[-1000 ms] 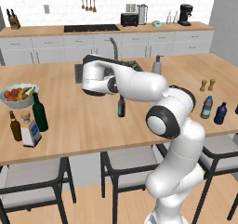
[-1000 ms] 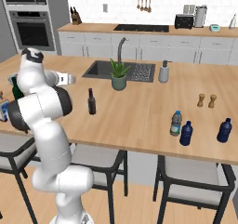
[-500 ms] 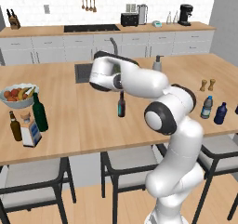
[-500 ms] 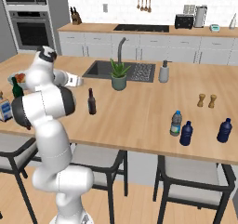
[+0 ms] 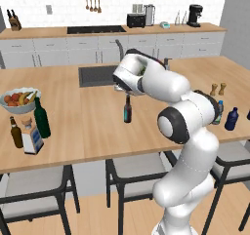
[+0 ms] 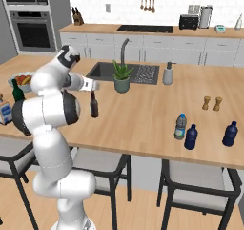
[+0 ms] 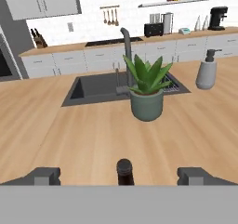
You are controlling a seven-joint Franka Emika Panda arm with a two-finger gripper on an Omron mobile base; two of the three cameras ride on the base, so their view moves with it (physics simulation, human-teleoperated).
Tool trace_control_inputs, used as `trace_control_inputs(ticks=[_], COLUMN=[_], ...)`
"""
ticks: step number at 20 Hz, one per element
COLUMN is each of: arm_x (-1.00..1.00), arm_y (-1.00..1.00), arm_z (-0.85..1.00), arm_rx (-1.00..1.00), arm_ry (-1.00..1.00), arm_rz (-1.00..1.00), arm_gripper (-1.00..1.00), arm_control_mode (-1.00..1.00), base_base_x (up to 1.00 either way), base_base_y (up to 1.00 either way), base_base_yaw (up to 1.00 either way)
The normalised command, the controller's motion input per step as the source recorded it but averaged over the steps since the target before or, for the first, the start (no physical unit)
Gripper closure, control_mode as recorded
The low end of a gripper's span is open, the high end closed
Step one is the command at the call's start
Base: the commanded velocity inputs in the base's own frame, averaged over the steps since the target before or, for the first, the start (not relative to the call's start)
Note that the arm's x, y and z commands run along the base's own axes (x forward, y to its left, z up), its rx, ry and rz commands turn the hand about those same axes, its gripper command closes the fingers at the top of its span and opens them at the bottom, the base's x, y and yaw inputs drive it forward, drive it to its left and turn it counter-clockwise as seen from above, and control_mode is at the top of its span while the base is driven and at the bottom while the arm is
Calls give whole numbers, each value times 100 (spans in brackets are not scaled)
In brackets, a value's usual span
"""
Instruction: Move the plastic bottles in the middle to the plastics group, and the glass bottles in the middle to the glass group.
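Note:
The slim dark bottle (image 5: 127,110) (image 6: 94,105) stands mid-island. My gripper (image 5: 124,88) (image 6: 94,85) hovers by its top, open. In the hand view its cap (image 7: 124,167) rises between the two fingertips (image 7: 45,175), which stand wide apart and do not touch it. The clear water bottle (image 6: 180,126) (image 5: 220,112) stands at the right beside a solid dark blue bottle (image 6: 191,137) (image 5: 231,118). At the left, the square cork-stoppered bottle (image 5: 31,136) sits by the green wine bottle (image 5: 41,117) and the brown beer bottle (image 5: 15,131).
A potted plant (image 7: 147,91) (image 6: 121,78), the sink (image 7: 95,87) and a soap dispenser (image 7: 206,69) lie beyond the bottle. A fruit bowl (image 5: 18,100) sits at the left, wooden shakers (image 6: 212,103) and another blue bottle (image 6: 230,133) at the right. Stools (image 5: 129,166) line the near edge.
The arm has shifted a short way to the right and now hangs over the slim dark bottle. The jaws have stayed open. No bottle has moved.

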Motion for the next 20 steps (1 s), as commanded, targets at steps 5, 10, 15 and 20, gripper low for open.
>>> trace_control_inputs(ticks=[5,10,15,20], arm_x=[0,14,35,34], arm_y=[-15,0,7,9], arm_z=[-12,-17,-16,-9], arm_rx=[1,0,0,0], arm_ry=[0,6,8,7], arm_rz=[0,0,0,0], arm_gripper=[-100,-100,-100,-100], arm_control_mode=[-100,-100,-100,-100], base_base_x=[0,0,0,0], base_base_y=[0,0,0,0], base_base_yaw=[0,0,0,0])
